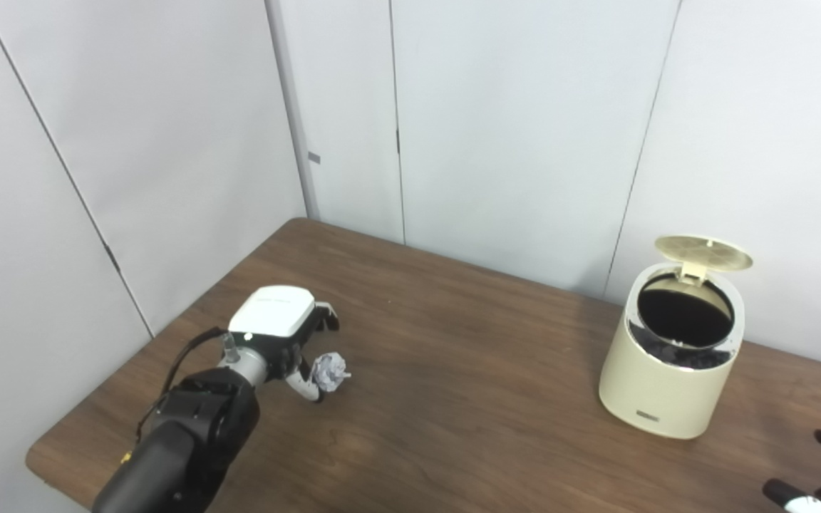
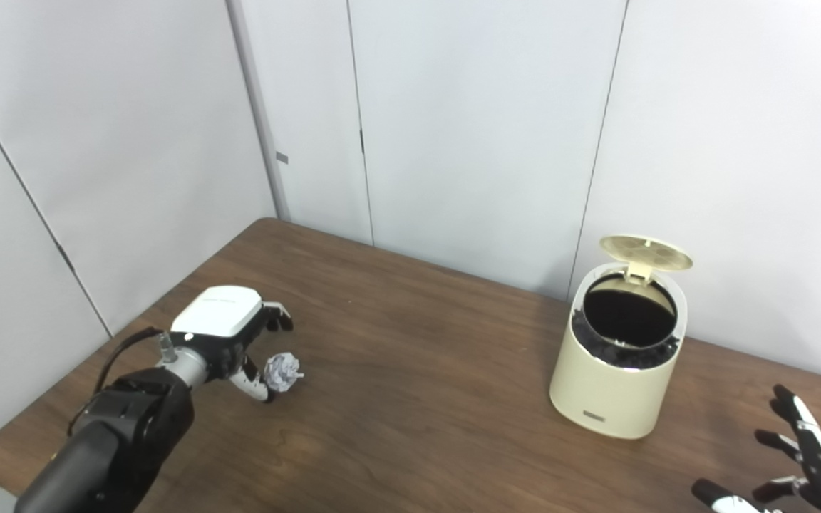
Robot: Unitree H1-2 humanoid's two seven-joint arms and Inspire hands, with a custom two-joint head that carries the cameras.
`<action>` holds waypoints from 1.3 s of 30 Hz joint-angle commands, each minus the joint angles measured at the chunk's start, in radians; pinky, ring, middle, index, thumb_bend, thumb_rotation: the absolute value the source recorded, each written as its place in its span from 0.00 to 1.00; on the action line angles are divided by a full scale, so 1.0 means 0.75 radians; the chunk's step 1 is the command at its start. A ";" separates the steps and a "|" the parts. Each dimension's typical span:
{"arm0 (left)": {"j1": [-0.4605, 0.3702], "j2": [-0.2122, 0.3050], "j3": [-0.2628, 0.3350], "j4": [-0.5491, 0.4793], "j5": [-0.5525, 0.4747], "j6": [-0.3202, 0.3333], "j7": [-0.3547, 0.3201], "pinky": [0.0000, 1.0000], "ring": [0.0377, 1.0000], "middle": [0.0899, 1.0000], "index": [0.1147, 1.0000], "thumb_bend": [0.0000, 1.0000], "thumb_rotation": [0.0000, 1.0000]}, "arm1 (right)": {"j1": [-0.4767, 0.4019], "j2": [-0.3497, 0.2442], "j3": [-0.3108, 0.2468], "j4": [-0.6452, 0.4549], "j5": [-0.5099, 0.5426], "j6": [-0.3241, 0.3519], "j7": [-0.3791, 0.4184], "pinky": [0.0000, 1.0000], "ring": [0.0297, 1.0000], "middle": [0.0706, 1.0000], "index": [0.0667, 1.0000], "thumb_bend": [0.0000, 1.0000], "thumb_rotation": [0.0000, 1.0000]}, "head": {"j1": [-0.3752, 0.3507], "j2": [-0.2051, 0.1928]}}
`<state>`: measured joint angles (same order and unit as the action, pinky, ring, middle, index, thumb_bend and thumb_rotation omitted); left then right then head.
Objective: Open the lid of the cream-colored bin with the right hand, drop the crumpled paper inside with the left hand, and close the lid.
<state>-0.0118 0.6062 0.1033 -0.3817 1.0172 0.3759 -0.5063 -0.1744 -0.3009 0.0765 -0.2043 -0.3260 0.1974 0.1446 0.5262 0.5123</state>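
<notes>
Lid's up on the cream-colored bin (image 2: 613,370), the lid (image 2: 646,253) standing open over a dark mouth, so step one looks done. The right hand (image 2: 806,463) waits near the bottom corner, fingers spread, holding nothing. Over at the left side of the table (image 2: 425,420), the left hand (image 2: 239,342) cups around the crumpled paper (image 2: 282,371), fingers apart, no firm grip visible yet. Pickup, drop and closing remain.

Bin open, paper on table.
We see the cream-colored bin (image 2: 613,385) upright at table's right, lid (image 2: 646,253) flipped up, dark inside; crumpled paper (image 2: 282,372) lies well apart, left.
</notes>
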 commanded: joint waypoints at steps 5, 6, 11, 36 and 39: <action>-0.042 0.017 -0.007 0.044 0.026 -0.025 0.106 0.53 0.61 0.65 0.68 0.83 0.01 | -0.030 -0.010 -0.006 -0.057 -0.020 -0.008 -0.004 0.48 0.84 0.96 0.96 0.82 0.50 | 0.001 0.006; -0.041 0.016 -0.010 0.055 0.026 -0.032 0.120 0.53 0.61 0.65 0.68 0.83 0.01 | -0.029 -0.009 -0.007 -0.057 -0.020 -0.008 -0.003 0.48 0.84 0.96 0.96 0.82 0.50 | 0.001 0.006; -0.035 0.008 -0.009 0.094 -0.001 -0.050 0.179 0.49 0.57 0.61 0.66 0.82 0.00 | -0.025 -0.008 -0.009 -0.059 -0.018 -0.013 0.002 0.48 0.84 0.95 0.96 0.82 0.49 | -0.001 0.011; -0.010 0.013 -0.058 0.272 -0.076 -0.125 0.364 0.34 0.39 0.41 0.44 0.52 0.00 | -0.001 -0.014 -0.025 -0.081 0.005 -0.002 0.011 0.50 0.84 0.96 0.97 0.80 0.49 | -0.007 0.031; -0.005 0.011 -0.069 0.255 -0.069 -0.112 0.357 0.32 0.38 0.39 0.44 0.52 0.00 | 0.000 -0.017 -0.030 -0.083 0.017 -0.008 0.013 0.50 0.83 0.95 0.96 0.79 0.47 | -0.006 0.038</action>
<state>-0.0170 0.5976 0.0651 -0.1899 0.9639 0.2941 -0.2391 -0.1519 -0.3004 0.0679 -0.2332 -0.3239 0.2187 0.1573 0.5200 0.5400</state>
